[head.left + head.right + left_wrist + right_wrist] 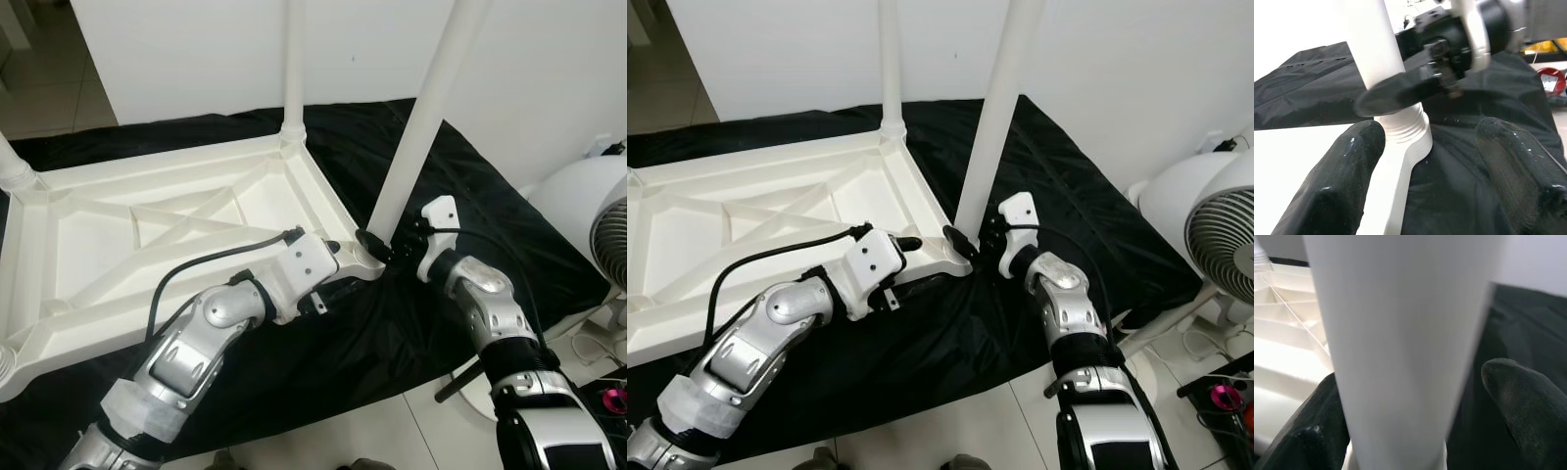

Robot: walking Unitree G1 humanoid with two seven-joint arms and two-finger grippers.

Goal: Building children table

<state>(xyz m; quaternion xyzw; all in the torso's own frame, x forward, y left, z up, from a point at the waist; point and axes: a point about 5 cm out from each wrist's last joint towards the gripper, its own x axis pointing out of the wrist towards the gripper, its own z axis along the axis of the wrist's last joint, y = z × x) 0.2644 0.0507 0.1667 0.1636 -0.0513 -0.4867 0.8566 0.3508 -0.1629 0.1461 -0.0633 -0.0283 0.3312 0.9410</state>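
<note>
Right gripper [377,245] straddles the leg [423,117] at its foot; left gripper [338,257] gapes at the same corner.

Right fingers [1520,396] sit either side of the leg, contact unclear. Left fingers [1342,176] spread wide, holding nothing. Tabletop [127,245] lies upside down on a black sheet [490,206], corner near the sheet's edge; fan [602,235] stands near on the right.

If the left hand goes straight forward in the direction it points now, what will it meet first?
Probably the corner socket of the upturned white tabletop, where the near leg stands. The left hand is open and aimed there; the right hand already grips that leg's base. Depth is uncertain.
</note>
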